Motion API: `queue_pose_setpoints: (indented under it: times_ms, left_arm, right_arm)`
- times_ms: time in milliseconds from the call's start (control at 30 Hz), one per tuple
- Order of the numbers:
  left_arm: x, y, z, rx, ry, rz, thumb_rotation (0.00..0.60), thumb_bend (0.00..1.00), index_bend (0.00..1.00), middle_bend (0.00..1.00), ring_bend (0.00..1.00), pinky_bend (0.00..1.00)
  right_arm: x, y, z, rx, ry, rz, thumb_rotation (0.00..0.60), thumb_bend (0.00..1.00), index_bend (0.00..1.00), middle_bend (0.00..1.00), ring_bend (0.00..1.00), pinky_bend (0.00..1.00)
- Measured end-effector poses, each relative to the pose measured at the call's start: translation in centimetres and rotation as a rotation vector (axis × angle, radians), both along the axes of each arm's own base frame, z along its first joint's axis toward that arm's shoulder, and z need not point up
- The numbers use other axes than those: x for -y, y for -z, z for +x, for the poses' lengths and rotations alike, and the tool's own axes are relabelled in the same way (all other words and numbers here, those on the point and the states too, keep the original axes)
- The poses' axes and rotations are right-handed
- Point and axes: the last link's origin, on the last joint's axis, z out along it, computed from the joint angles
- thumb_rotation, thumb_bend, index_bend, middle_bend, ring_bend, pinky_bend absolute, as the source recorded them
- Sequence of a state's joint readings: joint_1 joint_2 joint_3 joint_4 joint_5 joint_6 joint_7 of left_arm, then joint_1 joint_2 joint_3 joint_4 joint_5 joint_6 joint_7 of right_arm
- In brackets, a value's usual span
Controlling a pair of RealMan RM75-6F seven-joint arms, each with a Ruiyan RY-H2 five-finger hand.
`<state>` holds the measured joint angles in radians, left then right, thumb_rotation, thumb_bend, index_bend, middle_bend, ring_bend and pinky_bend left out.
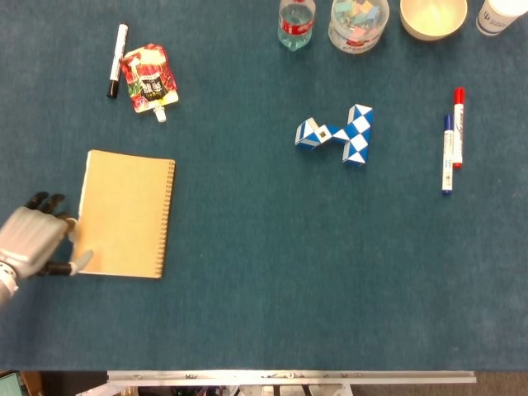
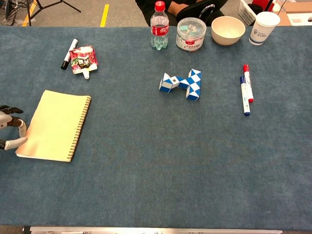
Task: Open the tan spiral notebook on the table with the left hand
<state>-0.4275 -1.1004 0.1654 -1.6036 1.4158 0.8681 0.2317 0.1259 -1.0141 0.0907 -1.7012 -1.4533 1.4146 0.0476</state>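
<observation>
Left robot hand [image 1: 37,246] sits at the worktop's [image 1: 264,280] 8 o'clock edge, fingertips touching the free long edge of the tan spiral notebook [image 1: 125,214]. The fingers lie apart; whether any of them has caught the cover cannot be told. The cover lies flat and shut, so the opening step is judged not yet done. The right robot hand shows in neither view.

The notebook lies at roughly 9 o'clock on the worktop, spiral binding along its right side, away from the hand.

Risks, judged:
- Fingertips push sideways on the edge rather than under it; the whole notebook then slides or turns on the cloth toward 3 o'clock instead of opening. Nothing pins the spiral side.
- Fingers catch several pages along with the cover, or the back cover too, so the whole book lifts.
- A cover lifted only partway and let go would likely fall shut.

Farther off at 11 o'clock lie a red snack pouch [image 1: 148,78] and a black marker [image 1: 117,60], clear of the cover's swing. A blue-and-white twist puzzle [image 1: 337,134] sits near centre, well apart.
</observation>
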Motion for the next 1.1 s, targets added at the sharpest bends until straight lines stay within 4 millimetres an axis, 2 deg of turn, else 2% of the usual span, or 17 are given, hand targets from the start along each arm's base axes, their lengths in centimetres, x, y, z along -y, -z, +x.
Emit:
queue_pose_setpoints:
  times_ms: [300,367,533,567,600,867,1100]
  left_arm:
    - [-0.1,1.2,3.7,0.077,0.088,-0.057,0.018,0.32,0.35,0.33,0.07,0.07]
    - [-0.4,1.2,4.2,0.079,0.110,-0.057,0.091,0.32,0.35,0.32,0.07,0.08]
    - [-1.3,0.4,4.7,0.080,0.153,-0.006,0.550,0.32,0.27,0.28,0.07,0.08]
    - [-1.5,0.2,4.8,0.087,0.168,0.013,0.586,0.32,0.26,0.28,0.07,0.08]
    - [-1.6,0.0,4.9,0.092,0.182,0.028,0.600,0.32,0.25,0.27,0.07,0.08]
    - [-3.1,-1.0,4.2,0.102,0.342,0.063,0.600,0.32,0.21,0.20,0.05,0.08]
    - [-3.7,-0.3,3.2,0.120,0.469,0.040,0.600,0.24,0.21,0.19,0.05,0.08]
  right_arm:
    - [0.0,-0.2,-0.3,0.006,0.003,-0.009,0.600,0.40,0.34,0.28,0.21,0.31]
    - [-0.1,-0.3,-0.4,0.007,0.007,-0.013,0.600,0.39,0.34,0.28,0.21,0.31]
    - [-0.2,-0.3,-0.6,0.010,0.010,-0.013,0.600,0.40,0.34,0.28,0.21,0.31]
    - [-0.2,-0.3,-0.7,0.011,0.011,-0.011,0.600,0.40,0.34,0.28,0.21,0.31]
    - [-0.2,-0.2,-0.7,0.011,0.011,-0.010,0.600,0.40,0.34,0.28,0.21,0.31]
    - [0.0,0.0,-0.3,0.015,-0.005,-0.005,0.600,0.40,0.34,0.28,0.21,0.31]
    - [0.0,0.0,0.0,0.011,-0.009,-0.002,0.600,0.40,0.34,0.28,0.21,0.31]
